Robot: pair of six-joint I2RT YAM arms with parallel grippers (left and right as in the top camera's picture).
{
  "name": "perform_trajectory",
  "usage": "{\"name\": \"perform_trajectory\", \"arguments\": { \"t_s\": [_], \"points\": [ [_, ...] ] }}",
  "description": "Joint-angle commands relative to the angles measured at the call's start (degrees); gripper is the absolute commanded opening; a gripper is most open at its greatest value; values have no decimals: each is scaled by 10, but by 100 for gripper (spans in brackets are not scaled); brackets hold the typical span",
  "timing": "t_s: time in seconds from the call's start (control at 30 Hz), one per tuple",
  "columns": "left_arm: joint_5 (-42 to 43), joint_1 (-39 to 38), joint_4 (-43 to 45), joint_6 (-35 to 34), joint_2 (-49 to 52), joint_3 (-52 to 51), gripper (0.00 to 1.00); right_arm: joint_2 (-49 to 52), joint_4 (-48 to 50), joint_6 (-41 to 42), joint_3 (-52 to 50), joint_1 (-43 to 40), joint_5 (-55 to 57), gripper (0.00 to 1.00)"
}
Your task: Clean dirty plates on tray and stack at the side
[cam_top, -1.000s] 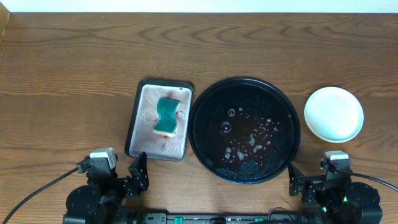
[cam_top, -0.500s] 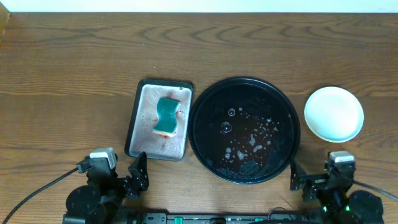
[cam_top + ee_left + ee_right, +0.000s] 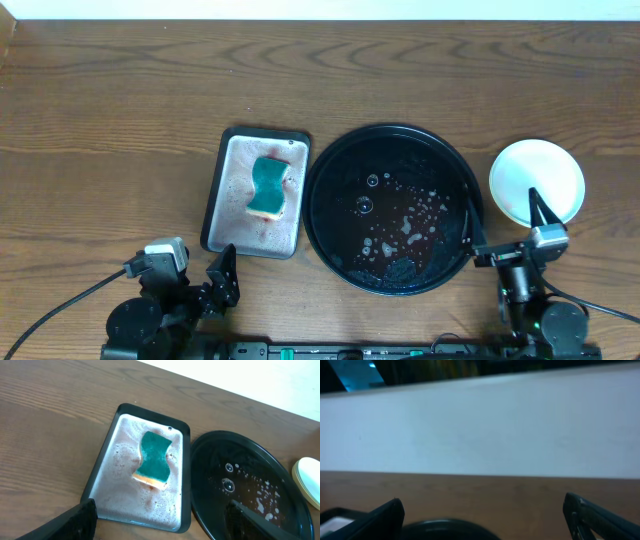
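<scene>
The plates [image 3: 537, 182] sit stacked on the bare wood to the right of the tray. The top one looks pale and free of smears. The stack's edge also shows in the left wrist view [image 3: 310, 476]. The round black tray [image 3: 395, 135] holds no plate, only water and suds. It also shows in the left wrist view [image 3: 250, 447] and the right wrist view [image 3: 450, 527]. My left gripper [image 3: 222, 278] [image 3: 162, 505] is open and empty near the front edge. My right gripper [image 3: 504, 216] [image 3: 481, 502] is open and empty, raised between tray and plates.
A grey rectangular dark-rimmed tray [image 3: 228, 215] [image 3: 107, 490] lies left of the black tray, with foam and a green sponge [image 3: 268, 186] [image 3: 155, 456] on it. A white wall [image 3: 480, 430] stands behind the table's far edge.
My right arm has lifted and swung forward, and its open fingers now reach between the black tray and the plate stack. The left arm and all objects have not moved.
</scene>
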Motion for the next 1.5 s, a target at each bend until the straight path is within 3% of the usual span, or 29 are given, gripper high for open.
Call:
{"name": "perform_trajectory", "arguments": {
  "t_s": [0.0,0.13,1.07,1.27,1.47],
  "points": [
    [3,-1,1,12,-2,-3,82,-3,-24,-3,-27,6,22,99],
    [3,-1,1,12,-2,-3,82,-3,-105,-11,-27,6,26,99],
    [-16,14,-9,39,-20,-39,82,-2,-104,-12,-27,5,22,99],
    [4,76,126,52,-78,-166,82,-2,-104,-12,-27,5,22,99],
    [19,83,366,78,-78,-277,82,-2,-104,-12,-27,5,22,99]
  ]
}}
